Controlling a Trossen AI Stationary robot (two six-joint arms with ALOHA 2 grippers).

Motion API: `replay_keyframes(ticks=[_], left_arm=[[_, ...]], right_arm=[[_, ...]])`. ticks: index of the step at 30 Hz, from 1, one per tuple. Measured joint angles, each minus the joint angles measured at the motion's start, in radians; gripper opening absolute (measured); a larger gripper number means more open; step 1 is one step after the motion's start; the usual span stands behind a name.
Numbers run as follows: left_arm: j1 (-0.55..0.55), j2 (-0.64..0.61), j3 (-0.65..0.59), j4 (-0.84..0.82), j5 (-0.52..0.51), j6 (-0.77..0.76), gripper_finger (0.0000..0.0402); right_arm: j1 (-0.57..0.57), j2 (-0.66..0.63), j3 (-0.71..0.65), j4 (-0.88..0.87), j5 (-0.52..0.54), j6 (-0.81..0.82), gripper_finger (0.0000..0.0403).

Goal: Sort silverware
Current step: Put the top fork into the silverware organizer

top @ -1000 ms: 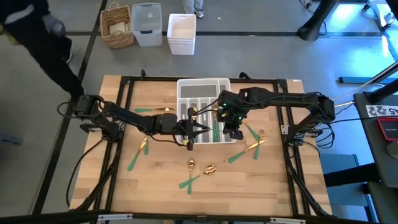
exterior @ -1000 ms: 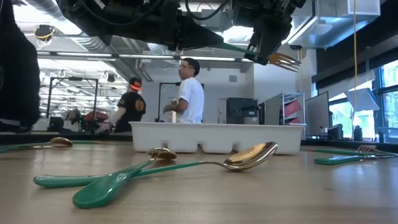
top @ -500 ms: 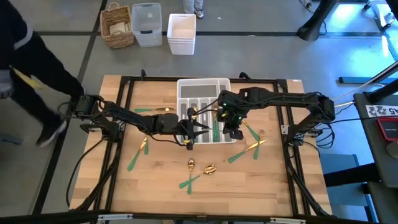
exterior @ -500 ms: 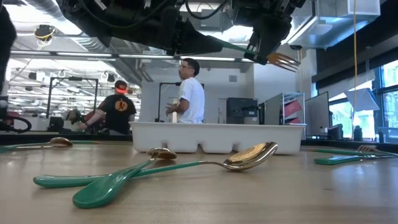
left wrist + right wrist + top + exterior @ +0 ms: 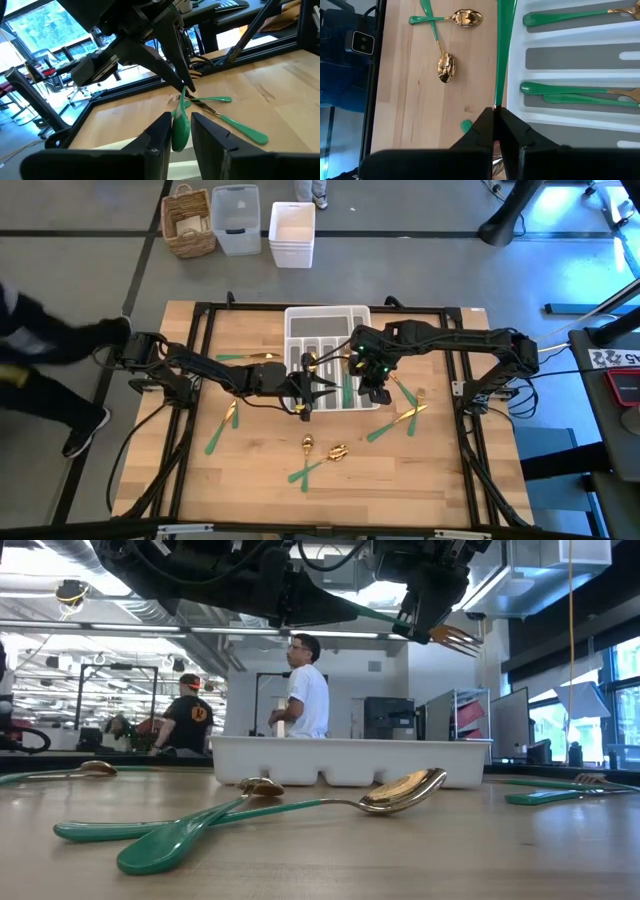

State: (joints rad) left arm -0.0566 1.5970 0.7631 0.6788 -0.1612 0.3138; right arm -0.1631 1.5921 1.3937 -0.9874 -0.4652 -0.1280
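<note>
High view: a white tray (image 5: 328, 320) with long slots sits at the far middle of the wooden table (image 5: 250, 480). Both dark arms reach in and meet just over the near end of the tray.

The right pincer (image 5: 495, 111) is closed tight on one fork (image 5: 455, 637). The fork is up in the air above the tray. Its gold head sticks out past the pincer, and its green handle points across to the left pincer (image 5: 181, 117). The end of the handle sits inside the left pincer, but I cannot tell if that pincer is squeezing it or only around it.

A few green-handled pieces (image 5: 580, 90) lie flat in the tray slots. Two gold spoons (image 5: 335, 452) lie on the table in front of the tray. A fork and a knife (image 5: 410, 412) lie just right of the tray, and more pieces (image 5: 230, 415) lie to its left.
</note>
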Motion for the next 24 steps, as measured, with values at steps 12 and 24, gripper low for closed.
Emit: replay_keyframes(ticks=[12,24], left_arm=[[-0.002,0.0,0.0,0.007,-0.001,0.0,0.0033],[-0.002,0.0,-0.001,0.01,0.001,-0.103,0.0004]], right_arm=[[0.0,0.0,0.0,-0.001,-0.001,-0.002,0.0016],[0.0,0.0,0.001,-0.002,-0.001,-0.002,0.0017]])
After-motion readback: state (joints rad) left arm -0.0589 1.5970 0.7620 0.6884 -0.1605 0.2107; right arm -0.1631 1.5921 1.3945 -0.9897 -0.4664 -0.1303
